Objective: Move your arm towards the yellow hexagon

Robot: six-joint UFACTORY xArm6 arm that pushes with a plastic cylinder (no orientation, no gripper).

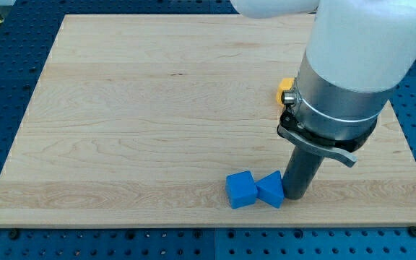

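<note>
So on the view's left the wooden board (121, 108) is bare. Moving right along the bottom edge we've got two blue blocks (241, 190), one cube-ish and a second blue piece (271, 189) touching it. Our tip (295, 196) sits right against that second one, on its right side. No jaws here, just a rod, so nothing's held.

The yellow hexagon (285, 89) is further up, mostly hidden behind the arm's grey collar (331, 108); only a yellow sliver peeks out on the collar's left.

Risk-wise: any leftward drift as we pull away would probably shove the blues. And since our own arm blocks the hexagon, we could overshoot and knock it. The arm stands upright, rod vertical.
</note>
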